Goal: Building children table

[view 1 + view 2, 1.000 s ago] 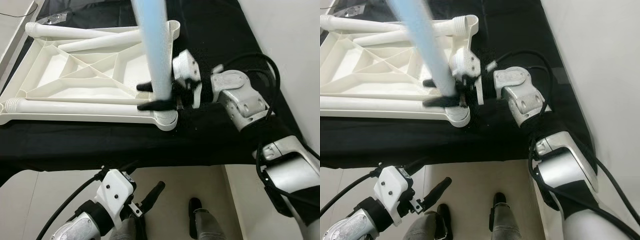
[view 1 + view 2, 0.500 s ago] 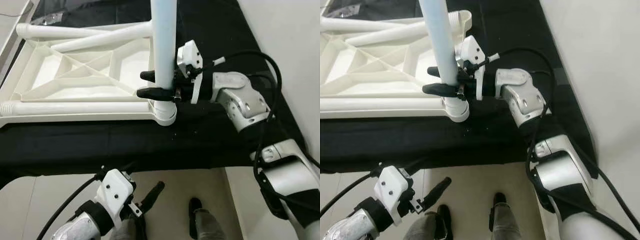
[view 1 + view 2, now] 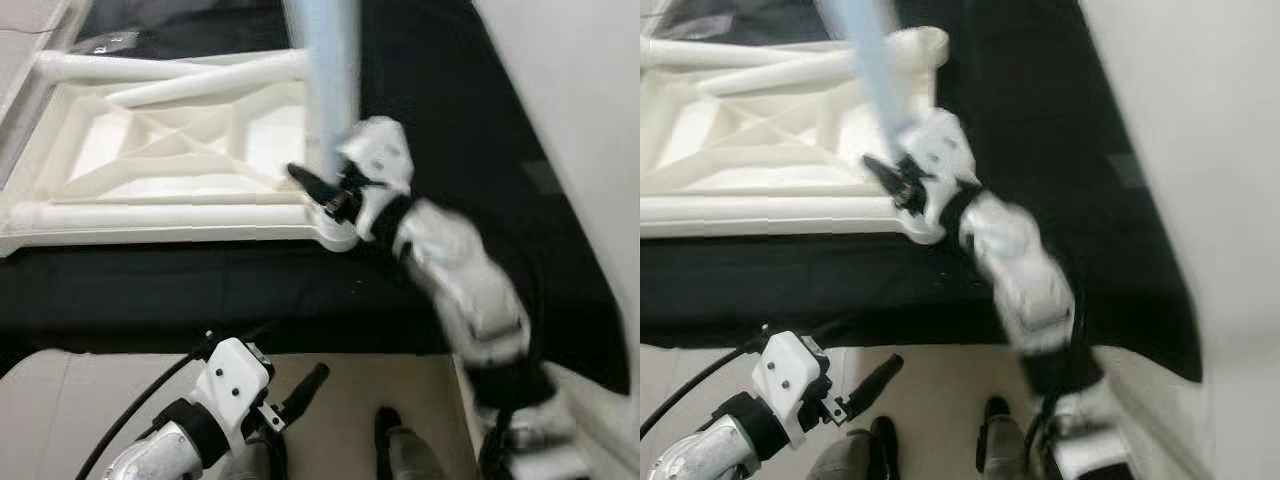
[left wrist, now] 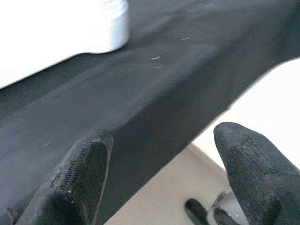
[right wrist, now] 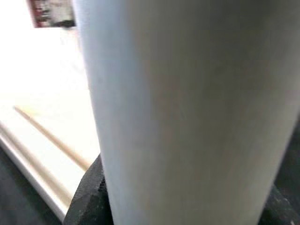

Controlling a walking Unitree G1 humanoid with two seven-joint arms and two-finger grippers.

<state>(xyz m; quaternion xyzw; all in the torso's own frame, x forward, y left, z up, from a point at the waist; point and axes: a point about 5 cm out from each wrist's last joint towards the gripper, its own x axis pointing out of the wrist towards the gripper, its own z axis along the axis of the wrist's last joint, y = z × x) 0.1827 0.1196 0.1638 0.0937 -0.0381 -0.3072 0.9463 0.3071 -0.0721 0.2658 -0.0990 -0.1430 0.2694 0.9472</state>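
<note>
The white plastic table top (image 3: pixel 150 215) lies upside down on a black cloth, its ribs facing up. A pale blue-white table leg (image 3: pixel 328 90) stands nearly upright over the near right corner socket (image 3: pixel 337 236). My right gripper (image 3: pixel 322 190) is shut on this leg just above the socket; the arm behind it is blurred. In the right wrist view the leg (image 5: pixel 178 103) is very close, with a black finger (image 5: pixel 86 197) beside it. Two more legs (image 3: pixel 200 88) lie across the far side of the top. My left gripper (image 4: pixel 164 164) hangs open below the cloth's front edge, holding nothing.
The black cloth (image 3: pixel 200 290) covers the work surface and drops off at its front edge. Beige floor (image 3: pixel 90 390) and my feet (image 3: pixel 400 450) lie below. A pale wall (image 3: pixel 580 100) runs close along the right side.
The leg has swung from leaning left to nearly upright over the corner socket. My right arm has turned with it and is now blurred. The left arm has stayed put.
</note>
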